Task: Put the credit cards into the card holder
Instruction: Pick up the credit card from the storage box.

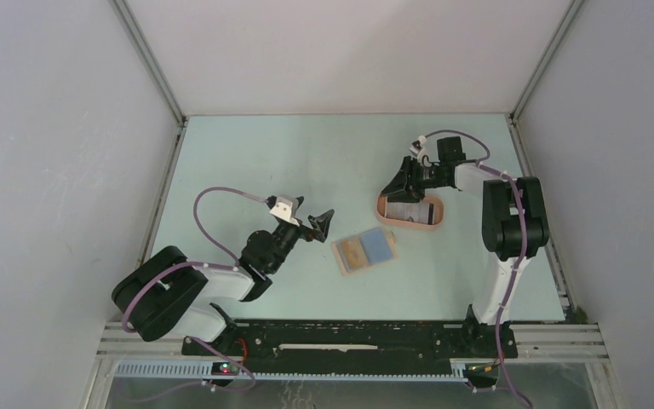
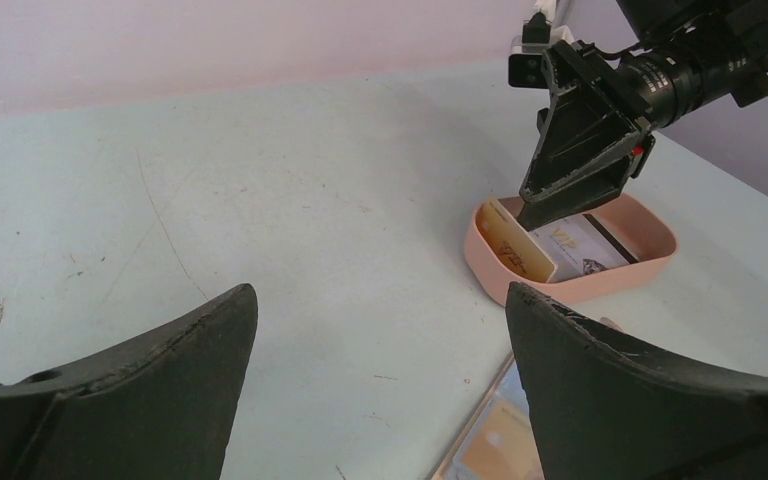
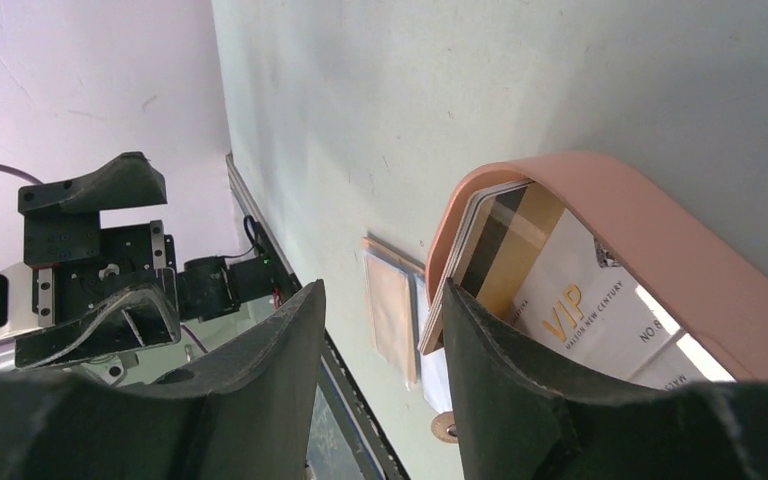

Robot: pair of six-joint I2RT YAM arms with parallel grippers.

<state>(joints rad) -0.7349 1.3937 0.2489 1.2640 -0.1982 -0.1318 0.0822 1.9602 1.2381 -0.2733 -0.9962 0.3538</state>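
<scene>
Top view: the holder lies mid-frame on the surface. The left claw gapes beside it.

Left wrist view: at right, the right claw dips into the tray over a tilted card.

Right wrist view: its jaws stand apart at the edge of the cards. Closing could pinch several cards, or the tray too.

The right claw fills the tray's end nearest the card holder; bare table lies open between them.

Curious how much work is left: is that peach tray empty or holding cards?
Not empty. The peach tray holds cards: a white VIP card lying flat and an orange-yellow card leaning on its wall.
</scene>
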